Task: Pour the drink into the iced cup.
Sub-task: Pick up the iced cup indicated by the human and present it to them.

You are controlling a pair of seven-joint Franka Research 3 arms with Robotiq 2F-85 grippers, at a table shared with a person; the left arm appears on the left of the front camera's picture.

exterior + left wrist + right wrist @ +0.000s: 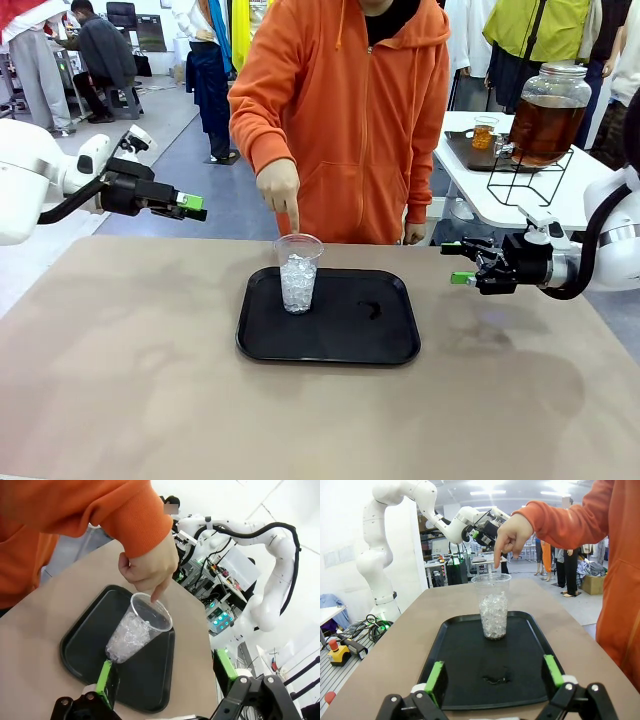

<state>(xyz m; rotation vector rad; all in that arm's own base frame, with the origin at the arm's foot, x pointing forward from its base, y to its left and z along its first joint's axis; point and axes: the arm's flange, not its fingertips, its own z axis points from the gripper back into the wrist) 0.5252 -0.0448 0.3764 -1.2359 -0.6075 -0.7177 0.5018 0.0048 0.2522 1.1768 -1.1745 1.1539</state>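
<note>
A person in an orange hoodie (350, 110) lowers the index finger of one hand (279, 187) to the rim of the iced cup (298, 272). The cup is a clear plastic tumbler part-filled with ice. It stands upright near the 11 o'clock corner of a black tray (340, 345) on the tan table (120, 380).

The front camera takes in the drink (545, 128), amber-brown in a glass dispenser jar (551, 82) on a wire stand (525, 180). The jar is on a white side table (480, 195) at 2 o'clock from the cup, well apart from it. A small cup (484, 132) of amber liquid stands just beside the jar, at its 9 o'clock.

The left gripper (192, 205) hangs off the tray's 10 o'clock side and the right gripper (462, 265) beyond its 2 o'clock corner, both clear of the tray.

The wrist cameras give the state of the tools: each pair of green-padded fingers is spread wide with nothing between them.

The left wrist camera looks down into the cup's mouth, the fingertip at its rim. The right wrist camera sees the cup side-on and picks out a dark smudge (495, 678) on the tray at 6 o'clock from it.
</note>
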